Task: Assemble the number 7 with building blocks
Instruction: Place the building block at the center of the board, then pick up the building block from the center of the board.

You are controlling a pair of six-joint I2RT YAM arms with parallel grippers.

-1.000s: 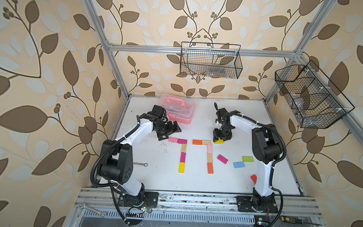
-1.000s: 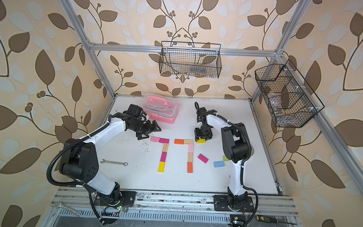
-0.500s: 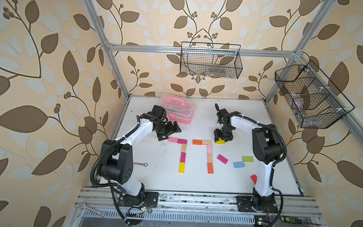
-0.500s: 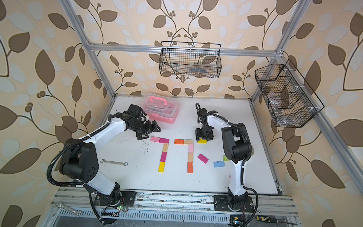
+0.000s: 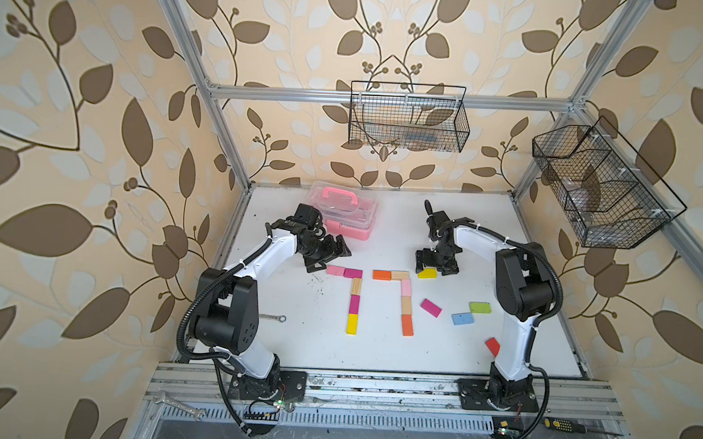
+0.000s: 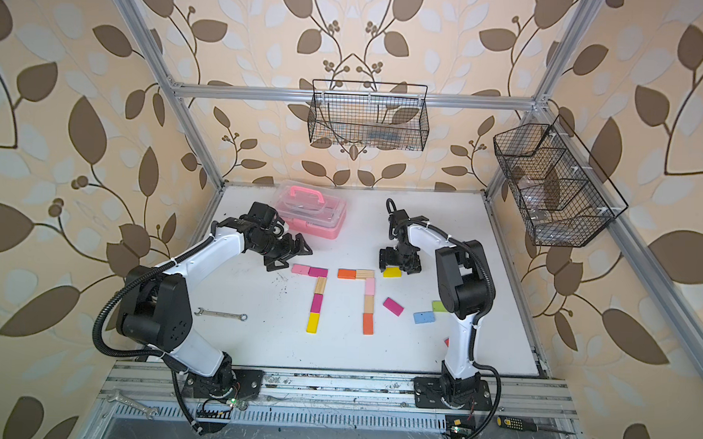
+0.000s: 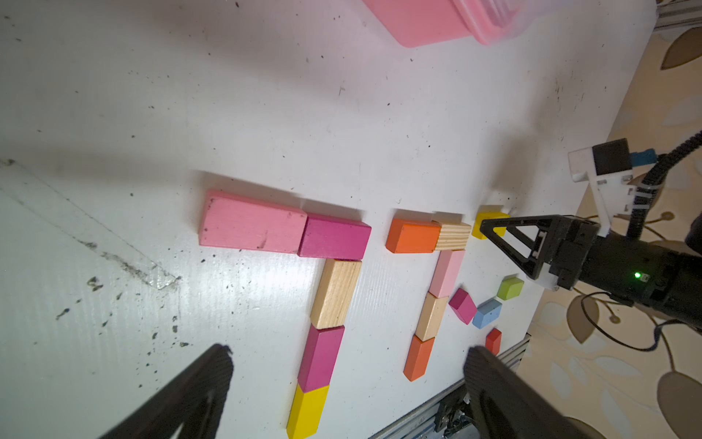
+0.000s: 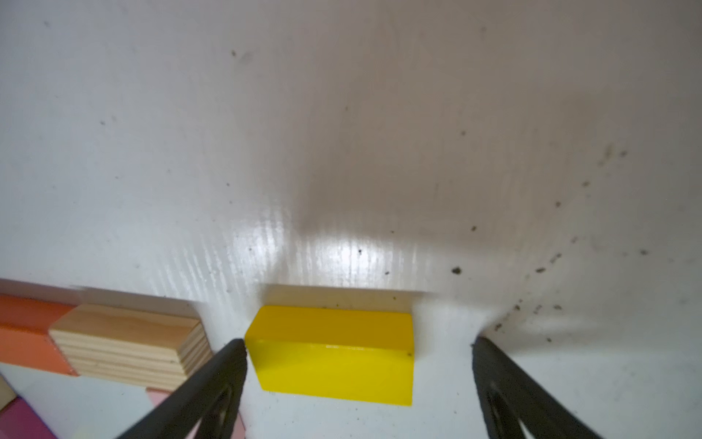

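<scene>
White tabletop (image 5: 309, 347) inside a booth papered with brown leaves, viewed from above. At the back, a pink case (image 5: 344, 214) with a clear lid, shut and set out of the working area. Forward of the case, two figures laid flat side by side: pink-topped 7 (image 5: 354, 287) and orange-topped 7 (image 5: 406, 297). Each two blocks across and three down, butted end to end for a clean outline, and both apparently complete.

Just in front of the case, left gripper (image 5: 328, 256), fingers spread wide and holding nothing. Hovering beside the pink-topped bar, probably to keep clear of the work. Well across from the case, right gripper (image 5: 436, 267), low over the table, jaws apart and gripping nothing, straddling a yellow block (image 8: 334, 353) lengthwise. One tip at the block's end, the other clear of it.

Yellow block flat on the table, roughly in line with the orange-topped bar and a small gap from its wooden end, perhaps the start of a third figure. Farther still from the case, spare blocks (image 5: 462, 318) lying loose: magenta, blue, green, red.
</scene>
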